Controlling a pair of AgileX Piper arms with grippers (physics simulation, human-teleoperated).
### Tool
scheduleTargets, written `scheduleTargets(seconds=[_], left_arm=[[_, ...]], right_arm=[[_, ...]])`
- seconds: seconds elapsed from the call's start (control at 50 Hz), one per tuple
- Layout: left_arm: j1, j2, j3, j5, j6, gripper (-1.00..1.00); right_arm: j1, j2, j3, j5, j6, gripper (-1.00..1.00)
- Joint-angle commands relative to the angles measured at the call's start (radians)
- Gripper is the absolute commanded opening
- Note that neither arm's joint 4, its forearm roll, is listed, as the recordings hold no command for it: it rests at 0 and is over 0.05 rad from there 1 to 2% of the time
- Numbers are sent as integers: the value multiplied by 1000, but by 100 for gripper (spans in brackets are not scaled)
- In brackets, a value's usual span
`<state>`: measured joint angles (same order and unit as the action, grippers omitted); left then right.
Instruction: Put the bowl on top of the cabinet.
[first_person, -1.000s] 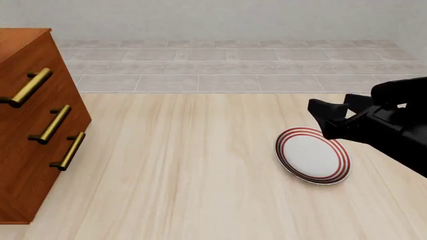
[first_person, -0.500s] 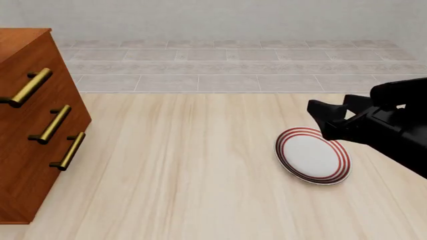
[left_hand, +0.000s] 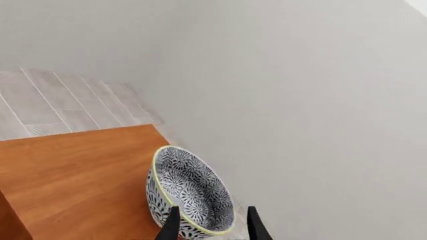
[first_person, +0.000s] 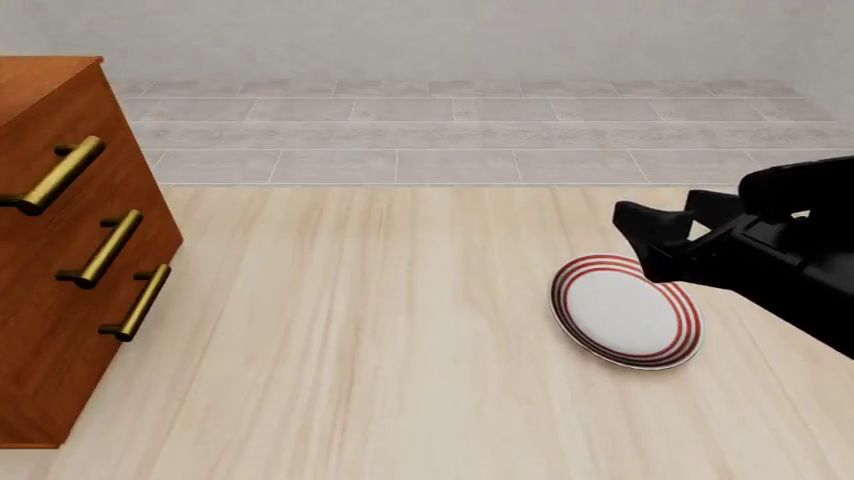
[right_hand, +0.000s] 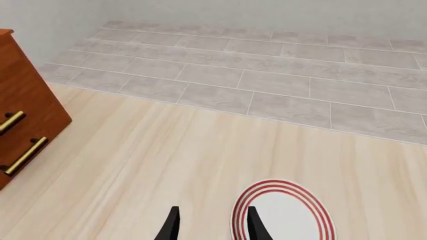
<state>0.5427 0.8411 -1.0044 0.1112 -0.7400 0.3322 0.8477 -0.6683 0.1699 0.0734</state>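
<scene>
The bowl (left_hand: 189, 197) sits on the cabinet (left_hand: 80, 175) top near its corner; in the left wrist view its mouth appears tipped sideways, and being round it has no long axis. The left pincer (left_hand: 212, 224) is open, one finger either side of the bowl's rim. Only that view shows the bowl. The front view shows the cabinet's drawer front with handles (first_person: 104, 248), the plate (first_person: 626, 310) on the surface (first_person: 360, 350), and the right pincer (first_person: 641, 235) open above the plate.

Bright, even, diffuse light throughout; sharp clean renders, only faint soft shadows, no glare.
</scene>
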Motion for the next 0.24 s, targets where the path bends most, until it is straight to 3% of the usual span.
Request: scheduleTargets(seconds=[0.02, 0.24], left_arm=[[-96, -57, -43, 57, 55, 100], [-235, -110, -20, 44, 118, 100]], right_arm=[[2, 1, 1, 0, -2, 100], [1, -3, -1, 6, -4, 100]])
